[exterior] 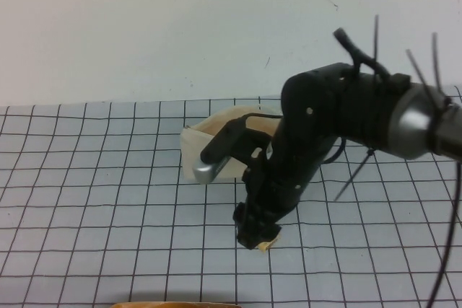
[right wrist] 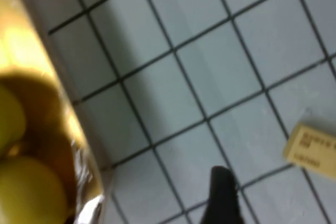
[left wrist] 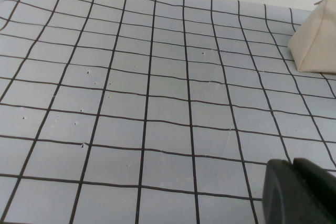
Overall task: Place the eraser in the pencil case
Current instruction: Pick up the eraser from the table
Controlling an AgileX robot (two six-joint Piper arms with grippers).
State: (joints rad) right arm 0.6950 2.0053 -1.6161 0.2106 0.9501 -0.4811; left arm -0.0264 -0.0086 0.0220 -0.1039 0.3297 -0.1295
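High view: my right gripper hangs low just in front of the pencil case, over the eraser.
Left wrist view: my left gripper near the grid mat; pencil case well apart.
Right wrist view: eraser flat on mat, beside one fingertip; untouched.

Black right arm, silver joint, black cables, black claw

matt cloth pencil case; glossy black right tool.
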